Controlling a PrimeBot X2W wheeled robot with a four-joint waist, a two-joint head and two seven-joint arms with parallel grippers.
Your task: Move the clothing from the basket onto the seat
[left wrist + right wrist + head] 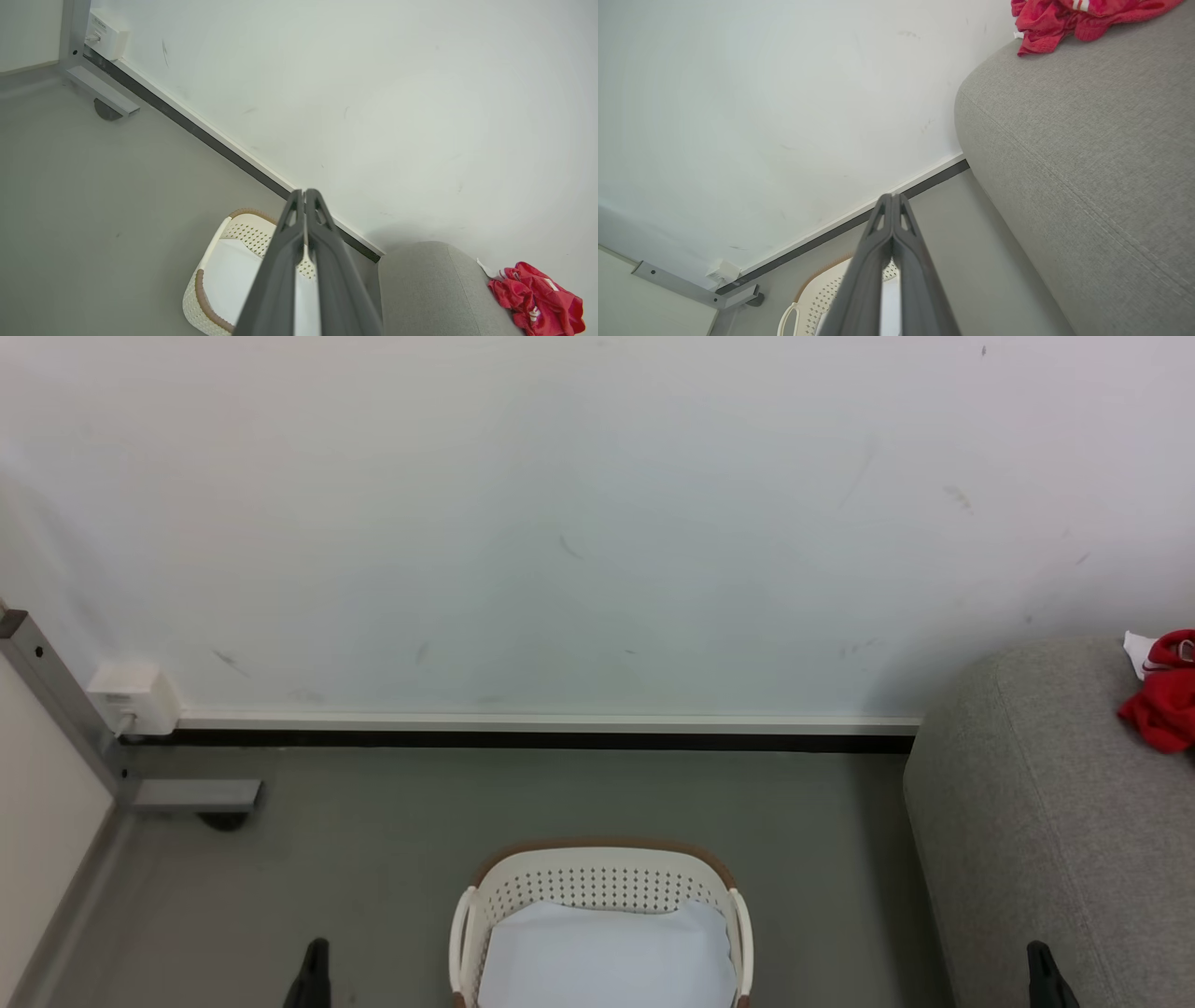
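Lying crumpled at the right edge of the head view, the clothing (1162, 695) is on top of the seat (1027, 821), close to the white wall (560, 523). Red fabric, with a bit of white trim showing at its upper left. It is bunched, not spread flat.

The basket (597, 882) is at bottom centre of the head view, on the grey floor (373, 859), well apart from the clothing and just left of the seat's rounded end. Brown rim, perforated sides, white handles on both sides. Inside it lies a plain white cloth (602, 957) covering the bottom.

The left gripper (304, 191) is closed, its two dark fingers pressed together tip to tip in the left wrist view, with nothing between them. It hangs in the air to the left of the basket. In that view the clothing shows at lower right on the seat.

The right gripper (893, 196) is closed too, fingers meeting at the tips and empty. It sits between the basket and the seat's side in the right wrist view, touching neither. The clothing is at the top right of that view.

A grey metal frame leg (187, 793) is at mid left of the head view, and a small white box (135, 695) sits on the wall just above the skirting.
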